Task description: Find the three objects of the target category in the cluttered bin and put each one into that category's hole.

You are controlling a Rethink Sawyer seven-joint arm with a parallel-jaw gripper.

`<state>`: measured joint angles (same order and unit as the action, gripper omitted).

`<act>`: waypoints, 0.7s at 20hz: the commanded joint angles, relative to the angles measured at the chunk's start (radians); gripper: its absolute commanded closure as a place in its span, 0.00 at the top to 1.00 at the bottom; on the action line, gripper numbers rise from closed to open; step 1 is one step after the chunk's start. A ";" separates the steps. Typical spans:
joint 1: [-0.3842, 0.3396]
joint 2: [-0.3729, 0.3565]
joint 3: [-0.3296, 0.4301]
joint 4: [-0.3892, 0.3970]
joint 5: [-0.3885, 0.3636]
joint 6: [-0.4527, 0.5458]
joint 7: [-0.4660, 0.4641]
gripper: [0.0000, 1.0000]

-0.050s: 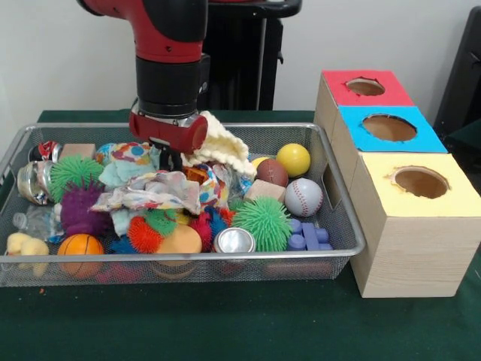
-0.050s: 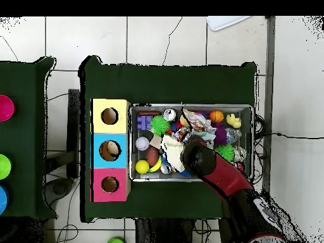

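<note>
One red and black arm lowers its gripper (image 1: pixel 170 158) into the wire bin (image 1: pixel 331 162), among patterned cloths (image 1: pixel 150 192); its fingers are partly hidden, so open or closed cannot be told. A cream knitted cloth (image 1: pixel 222 143) lies beside the wrist.

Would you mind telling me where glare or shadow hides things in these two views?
Front view: the silver can top glares white; the hand is partly buried in patterned cloth folds. Overhead view: the arm covers the bin's middle; the box holes are shadowed.
</note>
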<state>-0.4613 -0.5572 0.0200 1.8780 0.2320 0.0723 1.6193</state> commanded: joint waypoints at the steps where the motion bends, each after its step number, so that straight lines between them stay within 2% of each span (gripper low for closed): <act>1: 0.044 0.008 0.180 0.152 0.050 0.309 0.188 0.00; 5: 0.022 0.002 0.210 0.164 0.058 0.314 0.166 0.00; 9: 0.034 -0.018 0.198 0.160 0.073 0.363 0.173 0.00; 14: 0.038 -0.017 0.195 0.154 0.077 0.373 0.178 0.00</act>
<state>-0.4502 -0.6058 0.0873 1.9049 0.2633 0.2617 1.6193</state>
